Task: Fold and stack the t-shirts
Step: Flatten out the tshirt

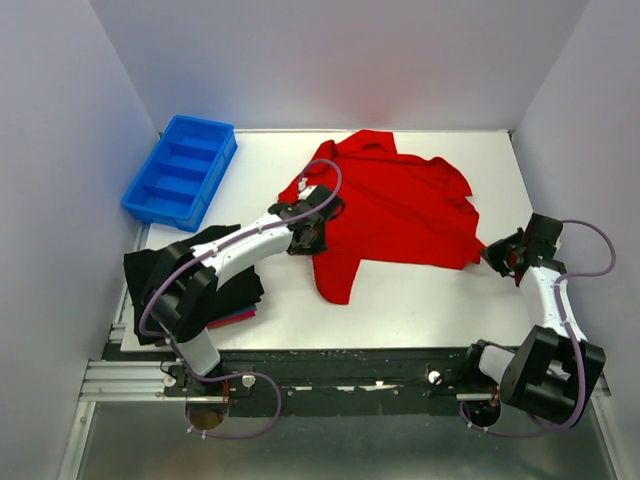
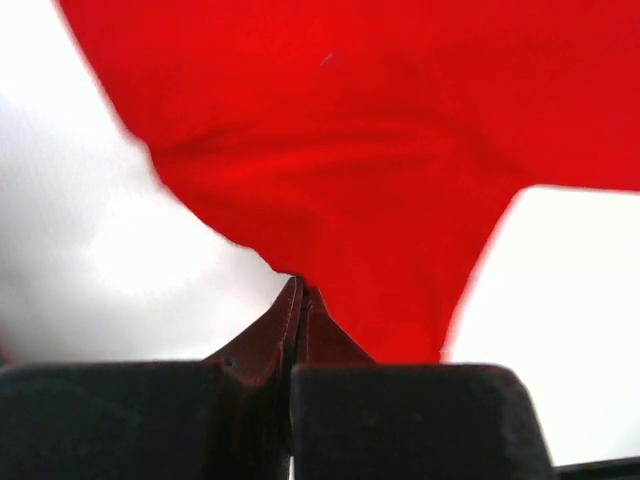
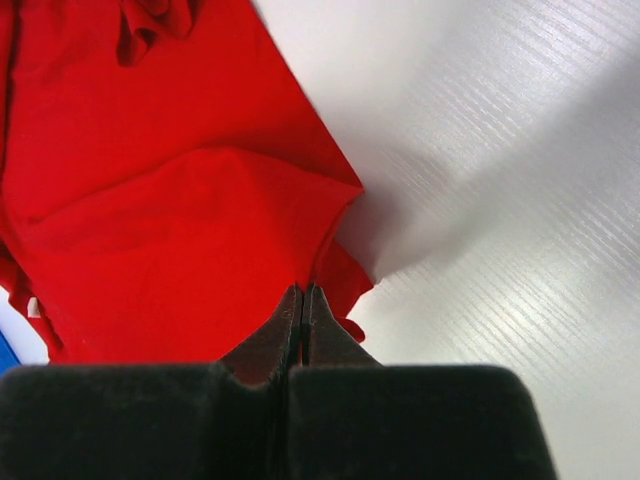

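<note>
Reaching forward, left end effector (image 2: 302, 292) pinching red t-shirt (image 1: 400, 200)

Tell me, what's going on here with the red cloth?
Two robot arms are working on a red t-shirt that lies crumpled on the white table. The left end effector is pinched shut on its left edge, the right end effector on its right corner. Dark folded shirts are piled at the table's near left.
</note>
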You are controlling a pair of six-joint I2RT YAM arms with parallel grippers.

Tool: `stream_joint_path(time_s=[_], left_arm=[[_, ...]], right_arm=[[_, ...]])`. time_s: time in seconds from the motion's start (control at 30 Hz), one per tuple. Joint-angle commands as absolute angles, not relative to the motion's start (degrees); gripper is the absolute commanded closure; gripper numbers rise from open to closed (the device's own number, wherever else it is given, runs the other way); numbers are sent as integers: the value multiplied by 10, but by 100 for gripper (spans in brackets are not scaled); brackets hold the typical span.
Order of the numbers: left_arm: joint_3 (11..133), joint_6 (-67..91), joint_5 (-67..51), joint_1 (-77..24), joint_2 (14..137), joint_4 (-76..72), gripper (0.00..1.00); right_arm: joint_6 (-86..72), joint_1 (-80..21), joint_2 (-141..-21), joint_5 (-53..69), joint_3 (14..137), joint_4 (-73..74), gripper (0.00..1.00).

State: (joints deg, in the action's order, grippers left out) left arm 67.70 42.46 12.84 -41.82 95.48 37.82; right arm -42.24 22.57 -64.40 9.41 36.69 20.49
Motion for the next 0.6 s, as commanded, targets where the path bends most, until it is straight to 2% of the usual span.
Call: stream_joint_path(time_s=[0.0, 0.1, 0.13, 0.2, 0.23, 0.27, 0.33, 0.57], left_arm=[[800, 396, 129, -425, 1011, 389, 100], [910, 387, 129, -416, 1088, 424, 100], [937, 384, 129, -416, 1104, 431, 90], [970, 380, 121, -416, 1122, 426, 42], [971, 378, 113, -415, 1121, 418, 31], [969, 378, 107, -416, 1115, 411, 24], [954, 376, 110, -416, 1100, 405, 20], [804, 388, 144, -410, 994, 396, 22]], right_arm=[[-428, 227, -645, 110, 357, 191, 99], [-425, 227, -643, 110, 355, 189, 99], [-425, 227, -642, 109, 354, 191, 99], [-425, 227, -639, 105, 353, 191, 99], [-424, 227, -636, 105, 352, 191, 99], [-423, 227, -635, 105, 352, 191, 99], [-422, 227, -634, 105, 352, 191, 99], [-421, 227, -639, 119, 350, 183, 99]])
